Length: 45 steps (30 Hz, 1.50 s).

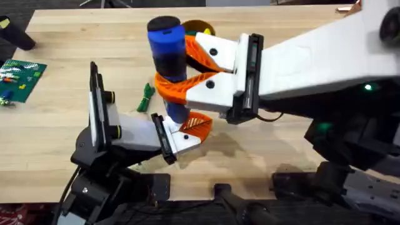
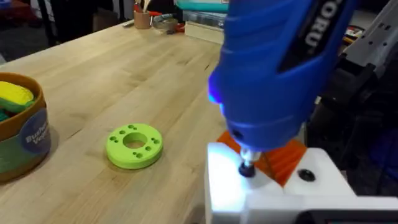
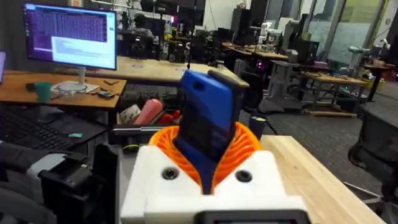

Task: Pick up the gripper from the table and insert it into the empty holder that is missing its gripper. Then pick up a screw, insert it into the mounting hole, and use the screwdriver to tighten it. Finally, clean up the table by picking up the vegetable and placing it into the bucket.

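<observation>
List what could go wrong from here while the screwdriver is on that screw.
The right gripper clamps the screwdriver upright over the white part held at the left gripper. Its tip sits on a small spot, so a slight tilt could make it slip off. The vegetable lies on the table close beside the tool, and a sideways move might knock it. The bucket stands off to the side and could be bumped.
</observation>
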Available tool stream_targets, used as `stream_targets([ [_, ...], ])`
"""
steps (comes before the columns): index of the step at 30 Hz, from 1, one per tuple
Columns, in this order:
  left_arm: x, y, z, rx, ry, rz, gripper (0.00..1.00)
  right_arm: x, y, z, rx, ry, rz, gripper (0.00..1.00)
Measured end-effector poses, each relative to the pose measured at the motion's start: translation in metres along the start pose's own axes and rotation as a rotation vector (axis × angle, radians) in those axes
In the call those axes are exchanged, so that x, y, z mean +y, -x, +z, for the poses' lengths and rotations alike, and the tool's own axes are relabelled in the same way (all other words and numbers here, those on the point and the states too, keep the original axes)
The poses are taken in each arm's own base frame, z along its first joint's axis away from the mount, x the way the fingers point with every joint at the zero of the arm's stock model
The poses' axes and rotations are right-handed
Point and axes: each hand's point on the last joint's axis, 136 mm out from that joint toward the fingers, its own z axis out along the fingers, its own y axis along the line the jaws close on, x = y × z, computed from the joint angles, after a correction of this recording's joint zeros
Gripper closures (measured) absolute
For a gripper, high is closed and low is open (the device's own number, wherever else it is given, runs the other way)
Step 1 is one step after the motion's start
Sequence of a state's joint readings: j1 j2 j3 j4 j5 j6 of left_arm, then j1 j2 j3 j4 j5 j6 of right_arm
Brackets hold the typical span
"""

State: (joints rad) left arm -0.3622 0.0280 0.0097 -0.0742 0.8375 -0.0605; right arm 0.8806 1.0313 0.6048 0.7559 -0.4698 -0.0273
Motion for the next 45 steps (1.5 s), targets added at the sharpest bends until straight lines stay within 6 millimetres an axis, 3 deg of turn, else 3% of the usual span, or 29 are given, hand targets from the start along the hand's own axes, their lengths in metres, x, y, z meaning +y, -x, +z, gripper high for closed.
stream_targets([
  [16, 0.000, 0.000, 0.000, -0.001, 0.001, 0.001, 0.988, 0.000, 0.004, 0.000, -0.017, -0.001, -0.009, 0.945],
  [23, 0.000, 0.000, 0.000, -0.001, 0.003, 0.001, 0.988, 0.003, 0.050, -0.009, -0.195, -0.007, -0.111, 0.945],
  [28, 0.000, 0.000, 0.000, -0.001, 0.003, 0.001, 0.988, 0.006, 0.063, -0.015, -0.231, -0.008, -0.130, 0.945],
  [36, 0.000, 0.000, 0.000, -0.001, 0.003, 0.002, 0.988, -0.001, 0.049, -0.013, -0.171, -0.033, -0.163, 0.945],
  [45, 0.000, 0.000, 0.000, -0.001, 0.003, 0.001, 0.988, -0.050, 0.017, -0.022, -0.019, -0.243, -0.226, 0.945],
])
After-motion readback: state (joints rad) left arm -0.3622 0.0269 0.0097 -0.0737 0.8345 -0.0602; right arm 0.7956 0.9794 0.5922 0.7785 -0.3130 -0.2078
